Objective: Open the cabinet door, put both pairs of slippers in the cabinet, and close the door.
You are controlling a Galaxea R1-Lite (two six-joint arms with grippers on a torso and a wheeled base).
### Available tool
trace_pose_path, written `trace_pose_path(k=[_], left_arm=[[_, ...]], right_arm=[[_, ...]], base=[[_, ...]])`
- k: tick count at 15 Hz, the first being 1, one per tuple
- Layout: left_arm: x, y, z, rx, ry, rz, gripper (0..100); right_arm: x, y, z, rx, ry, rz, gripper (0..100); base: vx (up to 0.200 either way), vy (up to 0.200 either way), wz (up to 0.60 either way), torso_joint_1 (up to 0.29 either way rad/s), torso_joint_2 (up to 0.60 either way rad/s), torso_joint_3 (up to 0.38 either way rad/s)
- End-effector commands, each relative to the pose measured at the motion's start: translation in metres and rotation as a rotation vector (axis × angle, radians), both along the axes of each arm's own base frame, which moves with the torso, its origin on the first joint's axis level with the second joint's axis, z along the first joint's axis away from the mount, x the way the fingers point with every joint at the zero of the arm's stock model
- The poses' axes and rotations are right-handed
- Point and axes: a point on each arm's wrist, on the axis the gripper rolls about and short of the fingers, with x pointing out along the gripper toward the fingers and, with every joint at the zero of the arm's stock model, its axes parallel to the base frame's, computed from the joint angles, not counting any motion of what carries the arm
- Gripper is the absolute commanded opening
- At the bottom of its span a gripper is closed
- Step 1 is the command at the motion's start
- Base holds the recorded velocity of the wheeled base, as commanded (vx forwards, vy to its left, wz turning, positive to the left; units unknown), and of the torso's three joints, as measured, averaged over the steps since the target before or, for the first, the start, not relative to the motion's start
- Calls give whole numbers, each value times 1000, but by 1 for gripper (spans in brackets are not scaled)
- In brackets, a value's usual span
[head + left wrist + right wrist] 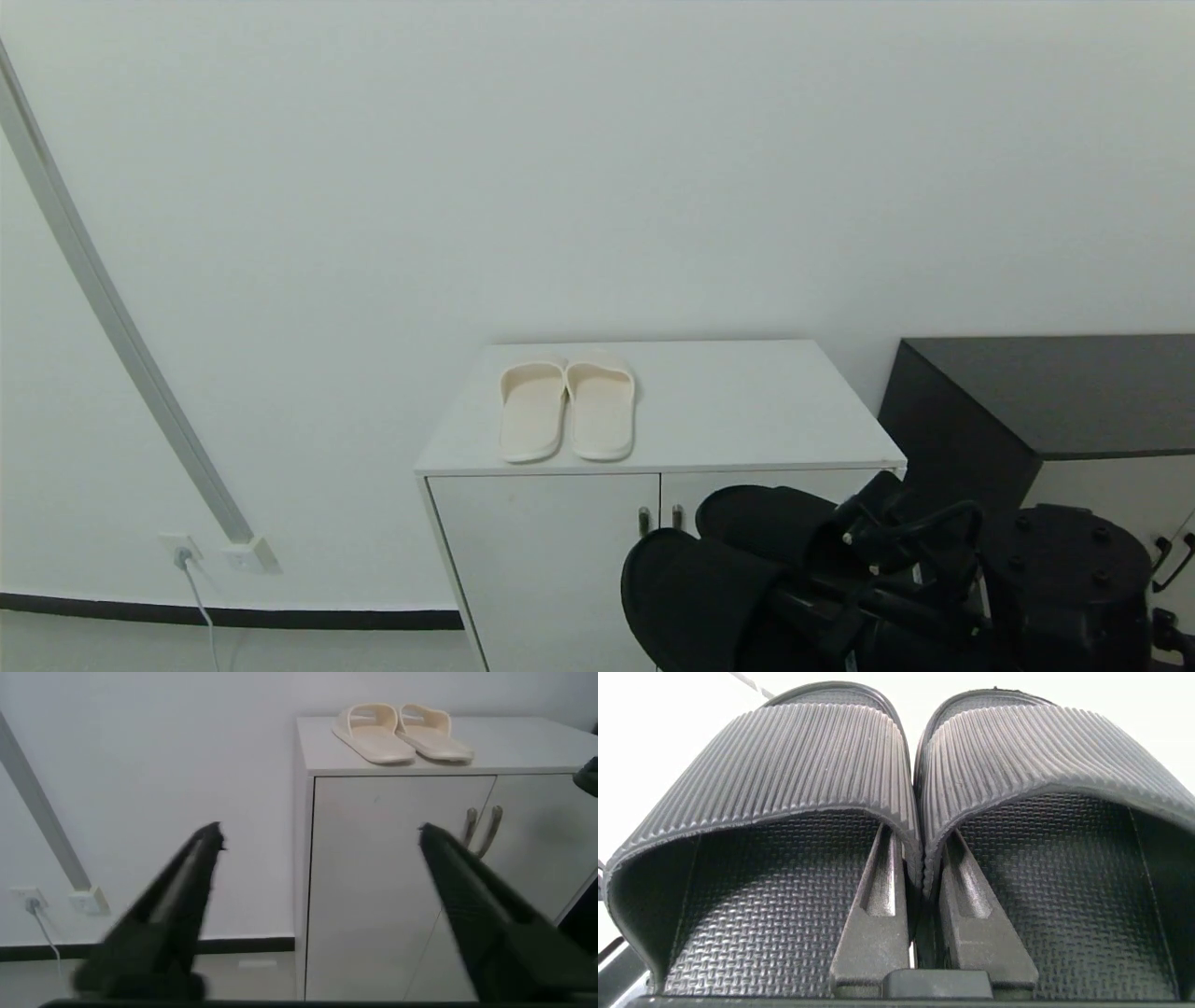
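**Operator:** Where do the task items sit, and how are they built?

**Technician:** The white cabinet is a rigid, smooth-panelled box with its doors shut. The black slippers hang before the right door. The cream slippers lie side by side on top, left of centre.

**Operator:** How do they handle?

**Technician:** Both pairs appear to be light, flexible moulded foam. The black pair has ribbed straps and textured footbeds, so slip is unlikely. The right gripper pinches that pair's adjoining inner walls. The slim metal handles suit a pull. The left gripper is spread and empty.
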Motion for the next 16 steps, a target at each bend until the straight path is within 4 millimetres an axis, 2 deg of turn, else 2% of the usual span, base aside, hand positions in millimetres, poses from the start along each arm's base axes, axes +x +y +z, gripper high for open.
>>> trace_pose_path(k=[1,16], left_arm=[[0,0,0,0,1,1,100],[0,0,0,3,2,1,100]], right_arm=[[0,0,-1,-1,1,0,0],[-1,0,-5,-18,15,4,0]], base=[[0,0,0,-173,393,222],[0,0,0,-206,509,304]])
